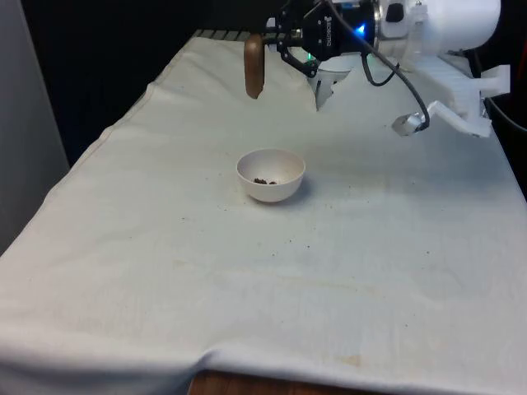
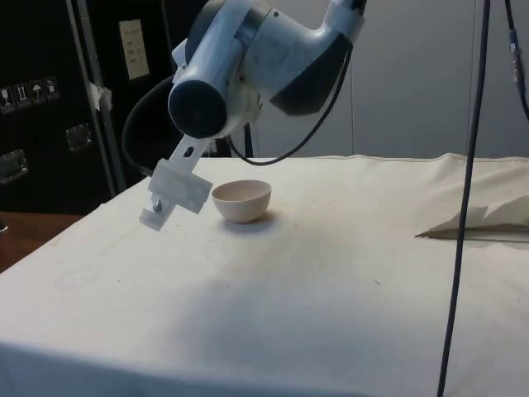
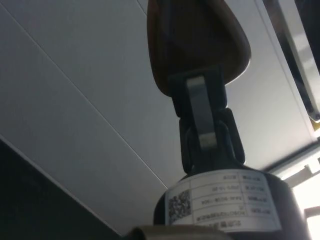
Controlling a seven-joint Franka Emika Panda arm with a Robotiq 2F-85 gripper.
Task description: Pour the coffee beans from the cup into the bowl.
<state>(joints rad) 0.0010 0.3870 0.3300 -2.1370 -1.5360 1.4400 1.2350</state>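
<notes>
One brown cup [image 1: 254, 66] is what my tool [image 1: 272, 43] has hold of, its fingers [image 3: 201, 112] closed tight on the cup's wall. In the front view I hold the cup in the air over the far part of the table [image 1: 165, 271], well above the cloth, with my tool turned sideways so that it points toward the front view's left. The cup is tipped over, hanging narrow and tall from the fingers, and I cannot tell from these views which way its mouth faces. In the wrist view the cup [image 3: 197, 40] is a dark brown rounded shape just past the fingers, with one grey finger pad pressed flat against it. A white bowl [image 1: 271, 174] stands upright on the cloth near the middle of the table, nearer to the front camera than the cup and well below it, a little toward the front view's right of the cup. Some dark coffee beans [image 1: 264, 181] lie in the bottom of the bowl. In the side view the bowl [image 2: 241, 201] sits on the cloth beyond my arm, and only the upper part of its inside shows from that angle. A few dark specks dot the cloth around the bowl in the front view.
</notes>
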